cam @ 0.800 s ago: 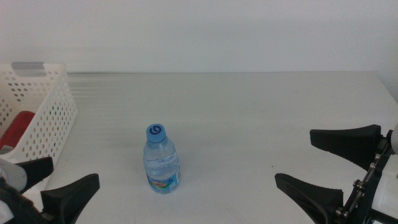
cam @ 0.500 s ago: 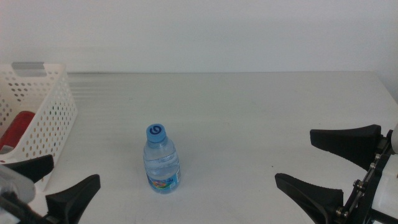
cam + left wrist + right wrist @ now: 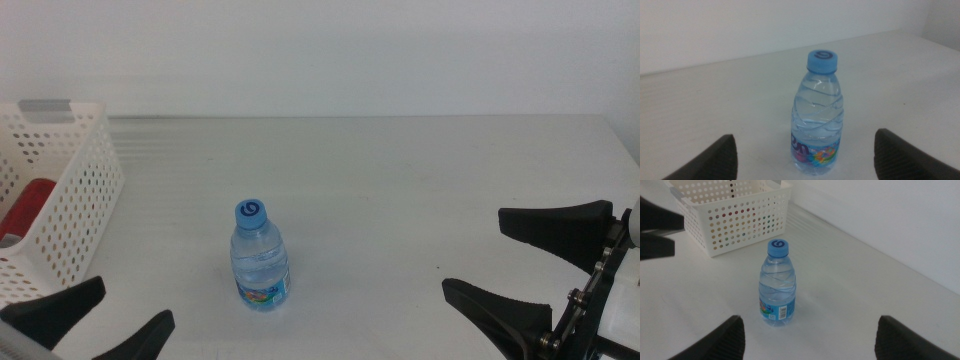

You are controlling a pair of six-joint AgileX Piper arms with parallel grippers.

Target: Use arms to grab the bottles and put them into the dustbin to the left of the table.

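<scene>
Upright blue-capped water bottle [image 3: 260, 257] at lower centre; left gripper [image 3: 88, 322] lower left, jaws spread; right gripper [image 3: 540, 268] lower right, likewise. Possibly red can [image 3: 27, 206] inside white perforated dustbin [image 3: 84, 190].

Table [image 3: 420, 170] with water bottle [image 3: 260, 258], dustbin [image 3: 70, 190]

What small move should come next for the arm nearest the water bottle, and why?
Probably the left gripper should ease forward until its open jaws straddle the water bottle, which stands upright and untouched on the table, centred in its wrist view. The right gripper waits, open.
</scene>
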